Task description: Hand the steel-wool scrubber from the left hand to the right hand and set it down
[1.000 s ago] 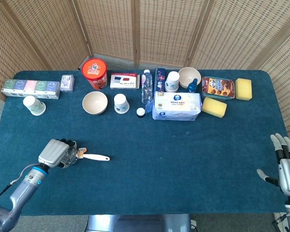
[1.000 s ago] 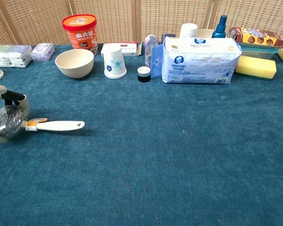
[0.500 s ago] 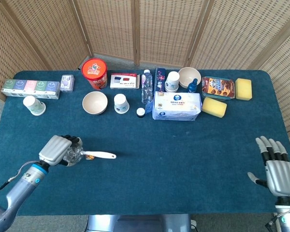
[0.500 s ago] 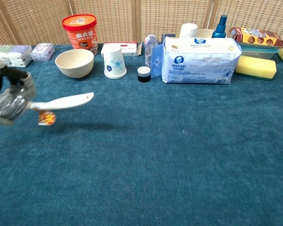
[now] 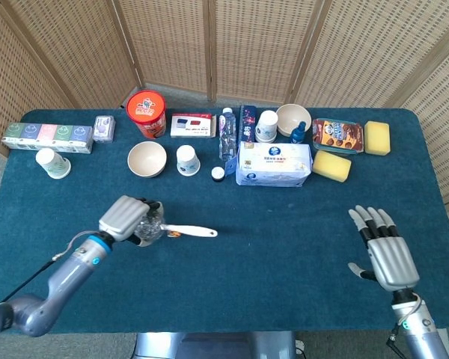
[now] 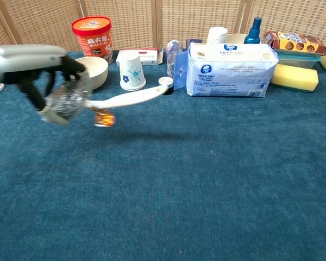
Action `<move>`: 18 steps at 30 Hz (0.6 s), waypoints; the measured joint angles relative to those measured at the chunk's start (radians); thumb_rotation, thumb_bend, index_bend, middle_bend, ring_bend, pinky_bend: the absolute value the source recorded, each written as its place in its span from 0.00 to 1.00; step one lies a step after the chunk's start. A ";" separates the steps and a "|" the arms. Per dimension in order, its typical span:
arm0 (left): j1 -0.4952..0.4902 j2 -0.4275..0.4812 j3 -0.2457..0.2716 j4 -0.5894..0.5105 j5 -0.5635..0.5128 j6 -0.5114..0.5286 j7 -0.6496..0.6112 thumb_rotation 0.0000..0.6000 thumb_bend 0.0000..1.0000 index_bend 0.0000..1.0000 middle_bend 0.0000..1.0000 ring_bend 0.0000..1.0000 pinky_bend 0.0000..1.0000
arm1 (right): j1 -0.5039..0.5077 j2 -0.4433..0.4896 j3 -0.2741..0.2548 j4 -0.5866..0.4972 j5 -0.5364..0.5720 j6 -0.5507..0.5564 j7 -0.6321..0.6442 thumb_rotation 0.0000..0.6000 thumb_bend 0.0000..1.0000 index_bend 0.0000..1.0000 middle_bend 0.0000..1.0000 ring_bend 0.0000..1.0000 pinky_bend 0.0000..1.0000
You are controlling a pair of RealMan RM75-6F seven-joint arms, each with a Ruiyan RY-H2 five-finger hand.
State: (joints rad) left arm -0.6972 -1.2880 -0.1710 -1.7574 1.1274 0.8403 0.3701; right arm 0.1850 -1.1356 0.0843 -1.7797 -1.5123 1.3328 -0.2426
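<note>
The scrubber (image 5: 156,229) is off the table, its steel-wool ball wrapped in the left hand (image 5: 127,218), its white handle (image 5: 197,231) pointing toward the middle of the table and a small orange tag (image 6: 104,117) dangling beneath. A second ago it lay on the cloth (image 5: 269,224) far to the left with the hand closing on it; since then it has been lifted and carried inward and up. The right hand (image 5: 382,250) has come in from the table's right edge and hangs with fingers spread and pointing forward, holding nothing. The two are well apart, so the pickup looks done and the handover not yet begun. Bowl (image 5: 147,158), cup (image 5: 188,160) and tissue pack (image 5: 274,164) stand behind, clear of the path
</note>
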 measured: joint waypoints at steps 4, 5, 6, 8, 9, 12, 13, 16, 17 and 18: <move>-0.073 -0.064 -0.022 -0.003 -0.116 -0.021 0.089 1.00 0.00 0.38 0.43 0.42 0.54 | 0.036 -0.003 0.016 -0.017 0.023 -0.050 -0.026 1.00 0.00 0.00 0.00 0.00 0.00; -0.088 -0.078 -0.026 -0.002 -0.141 -0.024 0.106 1.00 0.00 0.38 0.43 0.42 0.54 | 0.045 -0.005 0.020 -0.020 0.031 -0.062 -0.029 1.00 0.00 0.00 0.00 0.00 0.00; -0.106 -0.094 -0.029 0.000 -0.166 -0.025 0.121 1.00 0.00 0.38 0.43 0.42 0.54 | 0.055 -0.008 0.024 -0.022 0.039 -0.074 -0.033 1.00 0.00 0.00 0.00 0.00 0.00; -0.148 -0.139 -0.040 0.011 -0.223 -0.028 0.152 1.00 0.00 0.38 0.43 0.42 0.54 | 0.082 -0.019 0.035 -0.030 0.058 -0.102 -0.055 1.00 0.00 0.00 0.00 0.00 0.00; -0.167 -0.159 -0.043 0.018 -0.251 -0.026 0.167 1.00 0.00 0.38 0.43 0.42 0.54 | 0.091 -0.024 0.039 -0.034 0.070 -0.112 -0.069 1.00 0.00 0.00 0.00 0.00 0.00; -0.233 -0.228 -0.054 0.044 -0.357 -0.012 0.223 1.00 0.00 0.38 0.43 0.42 0.54 | 0.117 -0.042 0.054 -0.048 0.119 -0.139 -0.118 1.00 0.00 0.00 0.00 0.00 0.00; -0.261 -0.258 -0.058 0.057 -0.398 -0.002 0.245 1.00 0.00 0.38 0.43 0.42 0.54 | 0.128 -0.049 0.059 -0.053 0.138 -0.149 -0.135 1.00 0.00 0.00 0.00 0.00 0.00; -0.321 -0.321 -0.067 0.090 -0.482 0.018 0.287 1.00 0.00 0.38 0.43 0.42 0.54 | 0.152 -0.065 0.068 -0.062 0.176 -0.169 -0.170 1.00 0.00 0.00 0.00 0.00 0.00; -0.345 -0.345 -0.071 0.105 -0.513 0.026 0.303 1.00 0.00 0.38 0.43 0.42 0.54 | 0.158 -0.068 0.070 -0.063 0.184 -0.173 -0.180 1.00 0.00 0.00 0.00 0.00 0.00; -0.363 -0.363 -0.074 0.116 -0.534 0.032 0.314 1.00 0.00 0.38 0.43 0.42 0.54 | 0.164 -0.072 0.071 -0.064 0.192 -0.176 -0.188 1.00 0.00 0.00 0.00 0.00 0.00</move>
State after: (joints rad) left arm -1.0604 -1.6506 -0.2449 -1.6414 0.5937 0.8726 0.6840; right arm 0.3488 -1.2072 0.1557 -1.8435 -1.3205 1.1564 -0.4306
